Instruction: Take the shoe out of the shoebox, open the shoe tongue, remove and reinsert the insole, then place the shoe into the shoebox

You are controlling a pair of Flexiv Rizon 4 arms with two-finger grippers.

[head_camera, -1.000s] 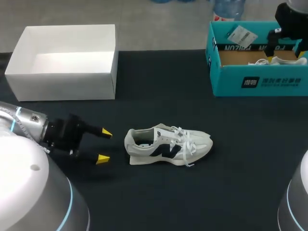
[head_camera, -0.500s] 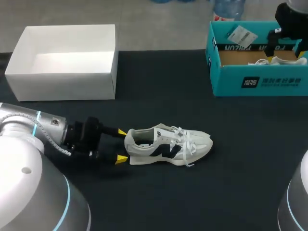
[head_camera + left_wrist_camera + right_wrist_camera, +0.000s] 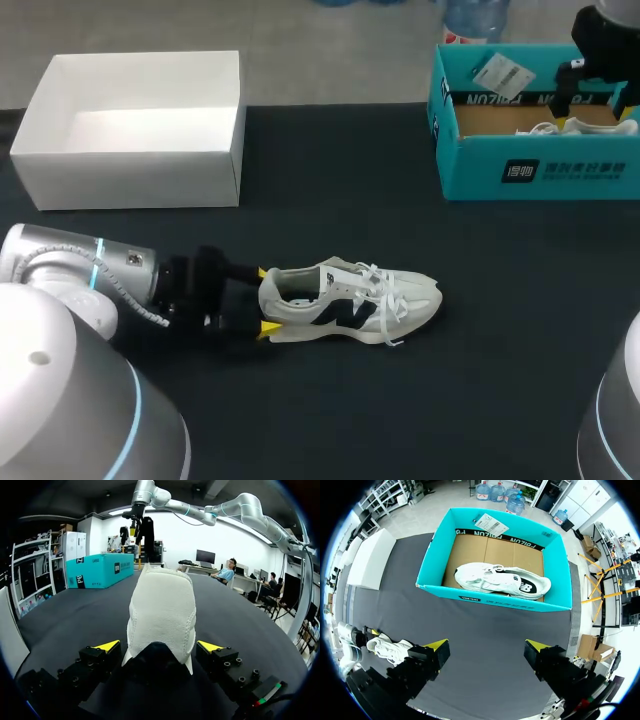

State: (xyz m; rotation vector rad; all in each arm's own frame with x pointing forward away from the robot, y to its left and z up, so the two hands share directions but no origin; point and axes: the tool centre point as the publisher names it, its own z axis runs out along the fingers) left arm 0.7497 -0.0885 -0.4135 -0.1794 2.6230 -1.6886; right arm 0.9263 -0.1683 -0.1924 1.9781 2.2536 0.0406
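The white sneaker with a dark side mark (image 3: pixel 350 300) stands on the black table (image 3: pixel 480 390), heel between the left gripper's (image 3: pixel 157 646) spread fingers, while the right gripper (image 3: pixel 486 643) hangs wide open above the teal cardboard shoebox (image 3: pixel 490 599).

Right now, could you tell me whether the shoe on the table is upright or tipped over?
Upright: the shoe sits on its sole, opening upward, its heel within the left gripper, jaws open.
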